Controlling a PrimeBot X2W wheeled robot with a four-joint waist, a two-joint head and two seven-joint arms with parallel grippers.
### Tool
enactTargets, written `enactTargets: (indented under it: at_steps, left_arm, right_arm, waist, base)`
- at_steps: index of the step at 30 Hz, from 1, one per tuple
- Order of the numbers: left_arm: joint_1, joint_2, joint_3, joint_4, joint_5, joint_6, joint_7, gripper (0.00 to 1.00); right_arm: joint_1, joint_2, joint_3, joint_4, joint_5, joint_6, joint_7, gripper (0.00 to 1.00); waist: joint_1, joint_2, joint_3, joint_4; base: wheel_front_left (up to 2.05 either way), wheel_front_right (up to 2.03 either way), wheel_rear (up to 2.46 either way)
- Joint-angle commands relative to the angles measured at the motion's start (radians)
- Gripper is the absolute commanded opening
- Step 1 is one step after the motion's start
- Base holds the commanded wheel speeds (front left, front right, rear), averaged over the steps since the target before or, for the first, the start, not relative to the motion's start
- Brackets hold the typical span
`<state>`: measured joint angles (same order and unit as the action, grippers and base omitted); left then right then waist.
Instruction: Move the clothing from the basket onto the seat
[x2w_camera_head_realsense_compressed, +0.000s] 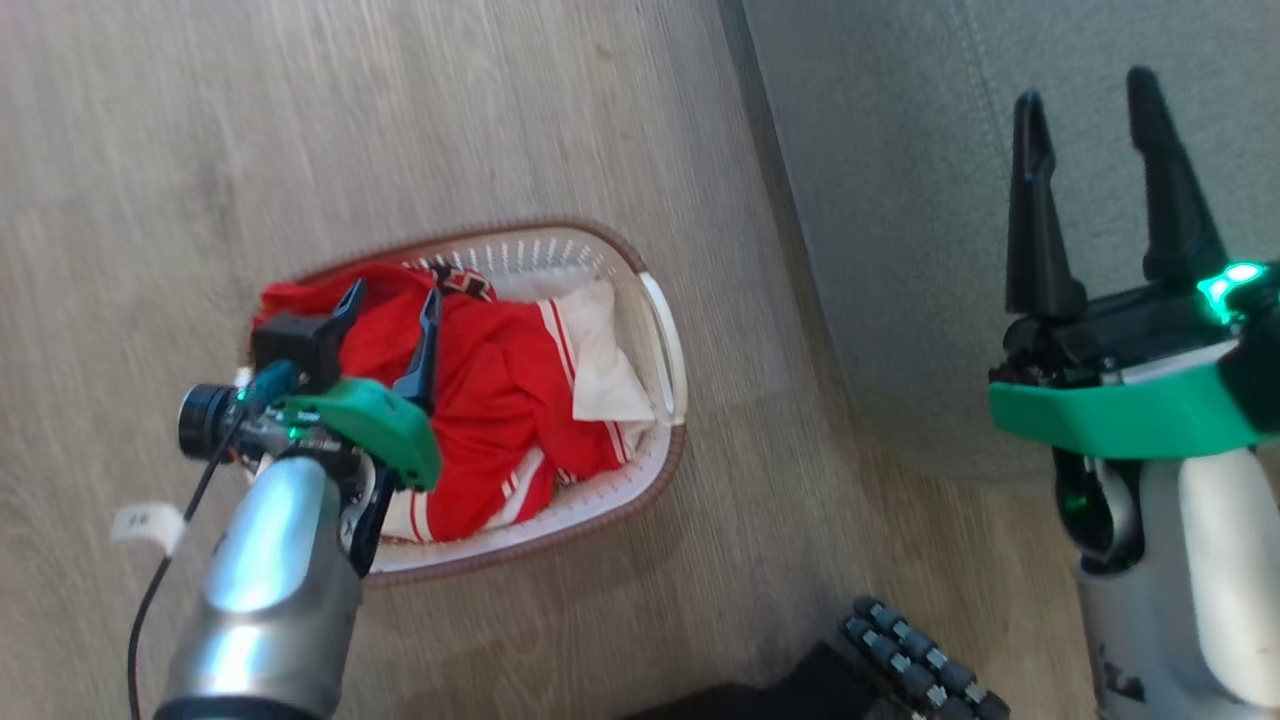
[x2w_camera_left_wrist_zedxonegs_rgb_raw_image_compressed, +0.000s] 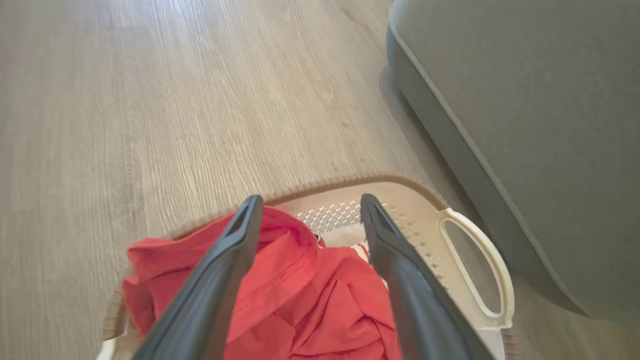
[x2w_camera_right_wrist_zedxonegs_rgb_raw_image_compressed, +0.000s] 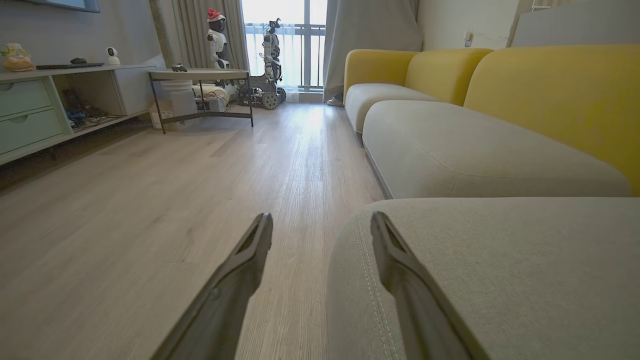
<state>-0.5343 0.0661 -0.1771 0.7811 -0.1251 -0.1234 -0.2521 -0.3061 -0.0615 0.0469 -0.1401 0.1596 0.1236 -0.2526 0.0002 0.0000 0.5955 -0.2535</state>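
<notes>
Now my left gripper (x2w_camera_head_realsense_compressed: 395, 292) hangs released over the clothing (x2w_camera_head_realsense_compressed: 500, 400) in the basket (x2w_camera_head_realsense_compressed: 662, 470), seat (x2w_camera_head_realsense_compressed: 900, 150) at two o'clock, right gripper (x2w_camera_head_realsense_compressed: 1090, 90) released too; next I should lower and pinch.

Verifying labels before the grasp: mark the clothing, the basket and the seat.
clothing (x2w_camera_head_realsense_compressed: 490, 400): head view, middle of the red heap.
basket (x2w_camera_head_realsense_compressed: 540, 255): head view, far perforated white wall.
seat (x2w_camera_right_wrist_zedxonegs_rgb_raw_image_compressed: 500, 280): right wrist view, top of the near cushion.

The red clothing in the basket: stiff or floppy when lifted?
Probably floppy: the clothing lies crumpled in folds, so it should drape. Likely light: thin fabric. It may drag on the basket rim, which it overlaps.
</notes>
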Motion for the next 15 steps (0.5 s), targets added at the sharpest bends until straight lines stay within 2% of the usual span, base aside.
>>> enactTargets:
  at_steps: [1, 15]
  left_arm:
    - [-0.021, 0.021, 0.016, 0.002, 0.002, 0.000, -0.005, 1.00]
    - [-0.233, 0.046, -0.057, 0.339, 0.021, -0.005, 0.074, 1.00]
  right_arm:
    - [-0.013, 0.009, 0.019, -0.042, 0.005, 0.007, -0.009, 1.00]
    - [-0.093, 0.011, 0.029, -0.108, 0.025, 0.007, -0.009, 1.00]
  waist:
    - [-0.0002, 0.0000, 0.040, -0.016]
    - [-0.0002, 0.0000, 0.208, -0.068]
  base:
    - [0.00, 0.00, 0.00]
    - [0.00, 0.00, 0.00]
